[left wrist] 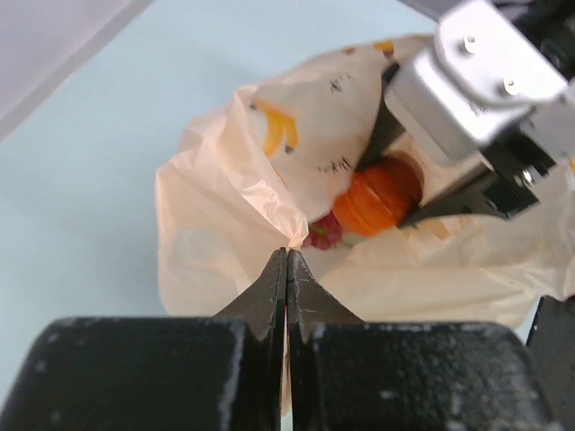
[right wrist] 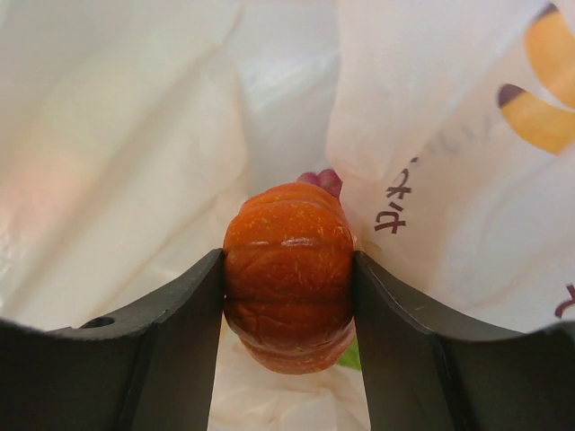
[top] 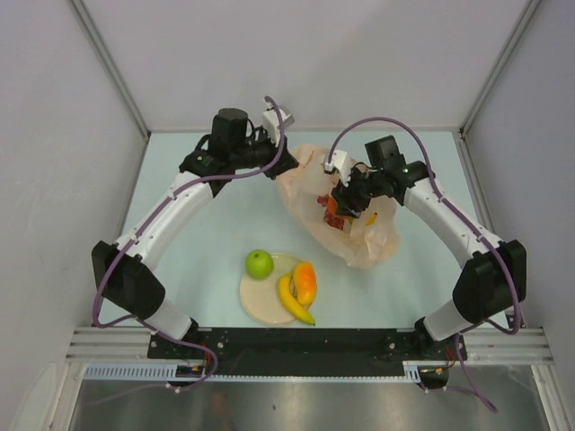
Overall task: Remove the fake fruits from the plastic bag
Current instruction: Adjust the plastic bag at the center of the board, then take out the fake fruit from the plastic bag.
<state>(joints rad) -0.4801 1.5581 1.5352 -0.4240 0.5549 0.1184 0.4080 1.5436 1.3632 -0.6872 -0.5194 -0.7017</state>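
The peach-pink plastic bag (top: pixel 364 235) lies right of centre. My left gripper (top: pixel 284 165) is shut on its upper left edge; in the left wrist view the fingers (left wrist: pixel 287 260) pinch the film (left wrist: pixel 216 206). My right gripper (top: pixel 346 208) reaches into the bag's mouth and is shut on the ribbed red-orange tomato-like piece (right wrist: pixel 287 274), which also shows in the left wrist view (left wrist: pixel 377 196). The dark red grape bunch (left wrist: pixel 325 232) lies just left and in front of it (right wrist: pixel 325 180). A bit of green (right wrist: pixel 352 356) shows under the piece. A green apple (top: pixel 260 263), the banana (top: pixel 295 302) and the mango (top: pixel 305 282) rest on the plate.
The round beige plate (top: pixel 259 305) sits near the front centre, between the two arm bases. Grey walls close the table at the back and both sides. The right arm's wrist (left wrist: pixel 485 99) hangs over the bag close to my left gripper.
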